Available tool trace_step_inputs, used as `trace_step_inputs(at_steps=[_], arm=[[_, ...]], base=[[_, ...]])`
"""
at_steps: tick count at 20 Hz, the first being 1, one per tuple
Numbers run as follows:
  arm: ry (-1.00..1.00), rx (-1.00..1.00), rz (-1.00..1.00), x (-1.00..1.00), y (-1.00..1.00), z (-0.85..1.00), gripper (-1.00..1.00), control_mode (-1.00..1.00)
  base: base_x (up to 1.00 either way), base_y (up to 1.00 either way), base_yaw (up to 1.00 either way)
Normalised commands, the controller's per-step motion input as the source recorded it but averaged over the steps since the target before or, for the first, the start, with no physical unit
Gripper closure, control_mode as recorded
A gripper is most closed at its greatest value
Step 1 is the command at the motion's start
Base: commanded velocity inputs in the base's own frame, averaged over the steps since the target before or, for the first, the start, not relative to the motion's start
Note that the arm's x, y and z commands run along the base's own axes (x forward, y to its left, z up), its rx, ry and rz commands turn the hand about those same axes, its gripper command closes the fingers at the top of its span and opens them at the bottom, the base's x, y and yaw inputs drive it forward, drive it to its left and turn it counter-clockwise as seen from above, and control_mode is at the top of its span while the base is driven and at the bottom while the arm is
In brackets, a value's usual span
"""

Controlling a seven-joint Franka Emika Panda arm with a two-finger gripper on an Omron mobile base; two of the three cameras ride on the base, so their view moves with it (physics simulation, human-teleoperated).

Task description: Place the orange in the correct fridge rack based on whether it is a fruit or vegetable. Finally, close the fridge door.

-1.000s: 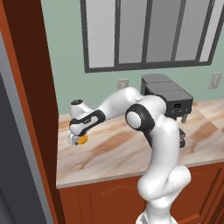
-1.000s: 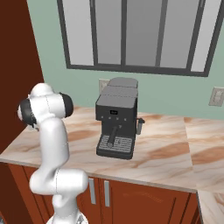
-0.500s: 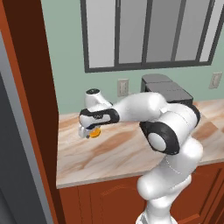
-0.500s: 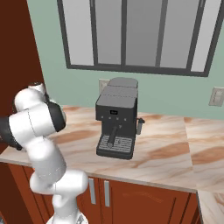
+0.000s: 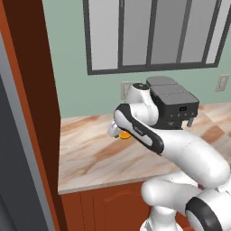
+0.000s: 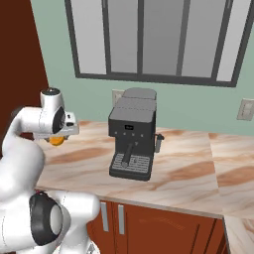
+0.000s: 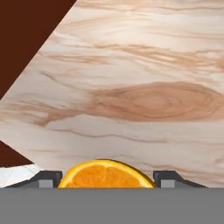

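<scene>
The orange (image 7: 105,175) sits between my gripper's (image 7: 105,178) two dark fingertips (image 7: 43,179) at the bottom of the hand view, held above the marble counter (image 7: 144,100). In the left base view the orange (image 5: 123,134) peeks out under my hand (image 5: 118,130), above the counter. In the right base view the orange (image 6: 57,140) hangs below the hand (image 6: 63,130) at the counter's left end. The gripper is shut on the orange. The fridge rack is out of view.
A black coffee machine (image 6: 132,134) stands mid-counter under the window, right of my hand. A tall brown cabinet side (image 5: 31,90) rises at the left, with a dark grey panel (image 5: 13,180) in front of it. Wall outlets (image 6: 246,109) sit on the green wall.
The arm has swung right along the counter with the orange, from the left end toward the coffee machine. The base views have not shifted.
</scene>
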Motion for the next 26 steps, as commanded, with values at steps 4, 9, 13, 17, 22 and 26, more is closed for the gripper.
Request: trace_step_inputs(at_steps=[4,9,13,17,22,26], arm=[[-0.19,0.01,-0.18,-0.99,-0.69,0.58,1.0,-1.0],[-0.07,0.03,-0.16,-0.76,-0.32,0.45,1.0,-1.0],[0.05,0.0,-0.06,-0.15,-0.01,0.03,1.0,-1.0],[0.01,0.0,0.0,0.0,0.0,-0.01,1.0,-1.0],[0.0,0.0,0.0,0.0,0.0,0.0,1.0,1.0],[0.0,0.0,0.0,0.0,0.0,0.0,1.0,1.0]], base=[[0.0,0.0,0.0],[0.0,0.0,0.0],[0.0,0.0,0.0],[0.0,0.0,0.0],[-0.79,-0.03,-0.05],[-1.0,-0.1,-0.06]])
